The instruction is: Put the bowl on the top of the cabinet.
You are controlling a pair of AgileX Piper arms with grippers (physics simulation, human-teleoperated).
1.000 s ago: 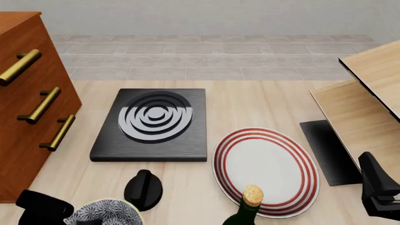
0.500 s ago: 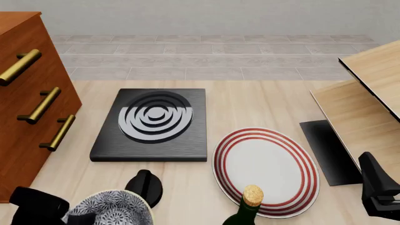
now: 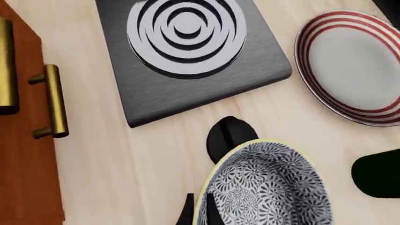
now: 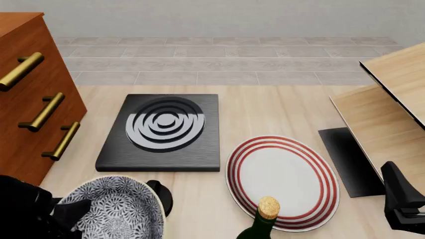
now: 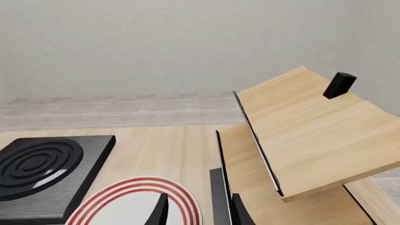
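Note:
The bowl (image 4: 119,211), patterned dark blue-grey and white with a pale yellow rim, is at the near left of the front view, held above the table. My left gripper (image 4: 71,211) is shut on its rim. In the left wrist view the fingers (image 3: 187,213) straddle the rim of the bowl (image 3: 269,187). The reddish-brown cabinet (image 4: 27,104) with brass bar handles stands at the left and also shows in the left wrist view (image 3: 25,154). A large part of it shows in the front view. My right gripper (image 4: 400,199) is open and empty at the near right, and also shows in the right wrist view (image 5: 200,213).
A black slab with grey rings (image 4: 162,130) lies mid-table. A white plate with red rings (image 4: 282,181) lies to its right. A corked green bottle (image 4: 265,219) stands at the near edge. A small black object (image 4: 161,195) lies beside the bowl. A pale wood shelf unit (image 4: 385,99) stands at the right.
The left gripper has lifted the bowl: it shows larger and higher in the front view and now covers part of the small black object. The right arm has not moved.

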